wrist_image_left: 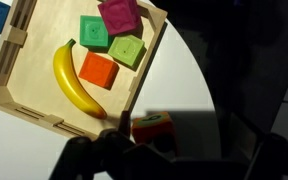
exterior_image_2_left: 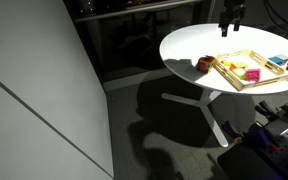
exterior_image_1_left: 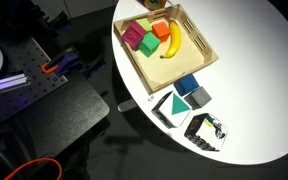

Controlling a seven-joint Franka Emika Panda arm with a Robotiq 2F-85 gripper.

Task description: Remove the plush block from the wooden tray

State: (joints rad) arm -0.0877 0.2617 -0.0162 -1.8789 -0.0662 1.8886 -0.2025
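Note:
The plush block (wrist_image_left: 152, 127) is orange with green marks. It sits on the white table just outside the near corner of the wooden tray (wrist_image_left: 34, 100). In an exterior view it shows as a dark reddish cube (exterior_image_2_left: 202, 64) beside the tray (exterior_image_2_left: 246, 82). My gripper (wrist_image_left: 179, 142) is open, its dark fingers spread well above the block. It hangs well above the table in an exterior view (exterior_image_2_left: 231, 15). The tray (exterior_image_1_left: 199, 60) holds a banana (wrist_image_left: 74, 85), a red-orange block (wrist_image_left: 99, 70), two green blocks and a magenta block (wrist_image_left: 119, 15).
A blue block, a teal piece (exterior_image_1_left: 174, 105) and a black-and-white patterned box (exterior_image_1_left: 209, 130) lie on the round white table past the tray. The table's curved edge (wrist_image_left: 189, 60) runs close to the plush block. Dark floor lies beyond it.

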